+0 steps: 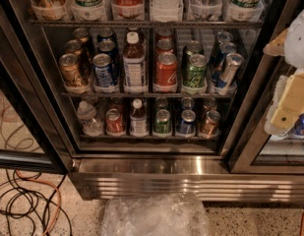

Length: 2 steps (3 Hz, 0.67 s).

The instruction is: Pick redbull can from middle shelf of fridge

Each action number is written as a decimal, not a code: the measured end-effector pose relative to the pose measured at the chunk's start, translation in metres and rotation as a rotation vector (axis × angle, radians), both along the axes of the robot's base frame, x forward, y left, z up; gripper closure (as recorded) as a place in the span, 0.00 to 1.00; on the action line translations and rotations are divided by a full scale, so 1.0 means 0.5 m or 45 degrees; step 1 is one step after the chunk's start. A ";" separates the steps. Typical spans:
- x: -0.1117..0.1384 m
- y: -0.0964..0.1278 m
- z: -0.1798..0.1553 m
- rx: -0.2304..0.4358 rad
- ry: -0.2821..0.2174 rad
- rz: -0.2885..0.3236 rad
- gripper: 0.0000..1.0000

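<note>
As gripper (288, 109) hovers right, redbull can (230, 70) seems silvery.

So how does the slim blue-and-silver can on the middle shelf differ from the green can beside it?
The slim blue-and-silver can is narrower than the green can. It leans; the green can stands upright. Both have silver tops and stand in front. The tool hangs outside at the right edge.

We see a crumpled clear plastic bag (154, 215) lying on the speckled terrazzo floor (240, 220), with black and orange cables (23, 200) looped at the left. Among the drinks stand 1 wide red soda can (166, 69), 1 green can (196, 70), 1 wider blue soda can (105, 69) and a white-capped bottle (134, 60), possibly clear plastic. The cream-coloured gripper (284, 109) hangs at the right edge.
</note>
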<state>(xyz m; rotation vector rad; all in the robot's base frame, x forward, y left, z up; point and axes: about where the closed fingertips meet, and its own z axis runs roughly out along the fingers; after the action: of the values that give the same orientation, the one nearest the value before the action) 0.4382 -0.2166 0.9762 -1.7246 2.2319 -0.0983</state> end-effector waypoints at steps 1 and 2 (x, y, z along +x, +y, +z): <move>0.001 0.002 0.005 0.009 -0.028 -0.013 0.00; -0.012 -0.050 -0.052 0.182 -0.010 -0.258 0.00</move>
<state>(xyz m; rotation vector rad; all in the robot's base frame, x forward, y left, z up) 0.4321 -0.2416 0.9499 -1.4209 2.3411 0.0087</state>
